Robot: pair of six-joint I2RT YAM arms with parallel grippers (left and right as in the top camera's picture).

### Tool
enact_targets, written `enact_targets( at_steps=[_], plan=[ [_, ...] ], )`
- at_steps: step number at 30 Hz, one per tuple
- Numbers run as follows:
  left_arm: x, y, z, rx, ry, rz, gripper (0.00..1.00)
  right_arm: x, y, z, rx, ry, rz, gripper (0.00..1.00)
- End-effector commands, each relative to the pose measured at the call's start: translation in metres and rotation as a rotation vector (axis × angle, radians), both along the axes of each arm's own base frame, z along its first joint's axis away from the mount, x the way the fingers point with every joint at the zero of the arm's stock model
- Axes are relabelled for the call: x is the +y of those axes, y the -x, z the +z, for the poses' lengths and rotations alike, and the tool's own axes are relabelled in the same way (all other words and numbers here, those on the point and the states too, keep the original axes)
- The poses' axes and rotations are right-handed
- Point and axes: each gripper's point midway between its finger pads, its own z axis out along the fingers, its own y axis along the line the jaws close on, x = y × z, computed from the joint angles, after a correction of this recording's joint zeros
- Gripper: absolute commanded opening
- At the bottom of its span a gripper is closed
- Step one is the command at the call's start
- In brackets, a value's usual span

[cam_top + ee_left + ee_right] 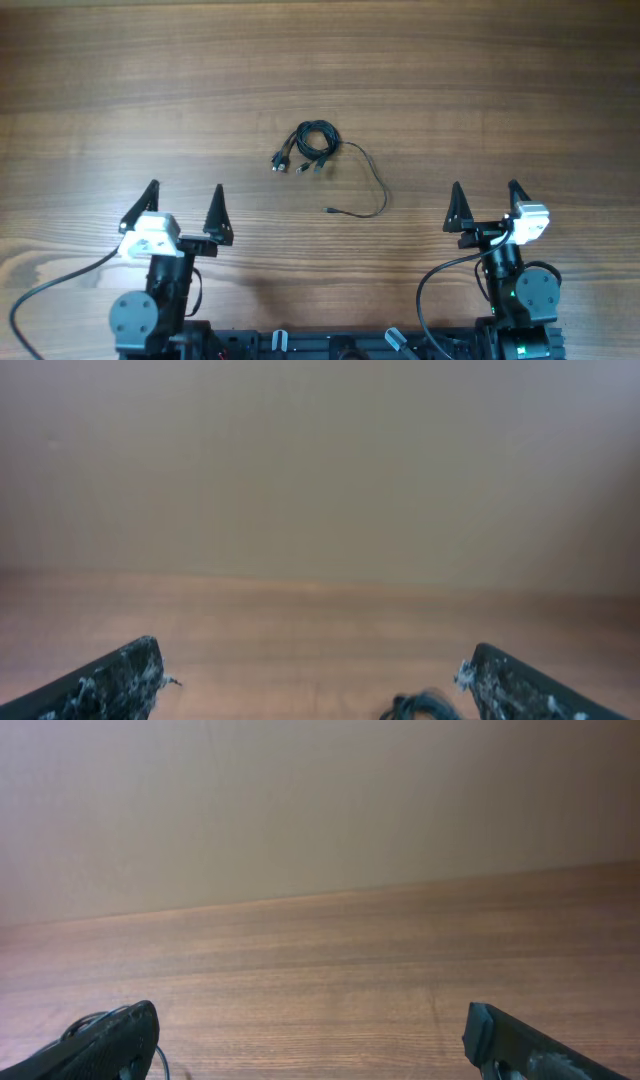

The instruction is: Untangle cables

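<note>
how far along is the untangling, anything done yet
Nothing looks done: the cables lie in one coiled bundle on the table, with only one strand trailing out toward the robot. Nothing is in hand: the left gripper and right gripper are both open, empty and well apart from the bundle. All the separating is left.
</note>
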Motion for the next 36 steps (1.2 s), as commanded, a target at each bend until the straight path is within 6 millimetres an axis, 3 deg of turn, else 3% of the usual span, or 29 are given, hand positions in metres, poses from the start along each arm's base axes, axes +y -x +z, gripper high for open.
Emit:
enact_targets(
  at_steps=[1,4,7,12,14,18,21,23,24,26,29,36],
  plan=[
    [0.002,0.008,0.042,0.0,0.046,0.002,1.0,-0.001,0.0,0.003,-0.011,-0.011,-0.009,1.0],
    [-0.006,0.004,0.067,0.048,0.041,-0.039,1.0,-0.001,0.0,0.003,-0.011,-0.011,-0.009,1.0],
    [-0.022,-0.005,0.08,0.148,0.037,-0.132,1.0,-0.001,0.0,0.002,-0.011,-0.011,-0.009,1.0],
    [-0.045,-0.032,0.078,0.461,0.062,-0.256,1.0,-0.001,0.0,0.003,-0.011,-0.011,-0.009,1.0],
    [-0.047,-0.044,0.064,0.594,0.077,-0.262,1.0,-0.001,0.0,0.003,-0.011,-0.011,-0.009,1.0],
    [-0.059,-0.065,0.015,0.807,0.127,-0.312,1.0,-0.001,0.0,0.003,-0.011,-0.011,-0.009,1.0],
    [-0.08,-0.067,-0.012,0.937,0.195,-0.435,1.0,-0.001,0.0,0.003,-0.011,-0.011,-0.009,1.0],
    [-0.082,-0.074,-0.029,0.997,0.214,-0.445,1.0,-0.001,0.0,0.003,-0.012,-0.011,-0.009,1.0],
    [-0.082,-0.076,-0.036,1.022,0.219,-0.443,0.86,-0.001,0.0,0.003,-0.011,-0.011,-0.009,1.0],
    [-0.083,-0.082,-0.055,1.089,0.233,-0.436,0.07,-0.001,0.0,0.003,-0.012,-0.011,-0.009,1.0],
    [-0.083,-0.083,-0.072,1.158,0.271,-0.417,0.04,-0.001,0.0,0.003,-0.012,-0.011,-0.009,1.0],
    [-0.083,-0.085,-0.084,1.207,0.299,-0.4,0.04,-0.001,0.0,0.002,-0.011,-0.011,-0.009,1.0]
  ],
)
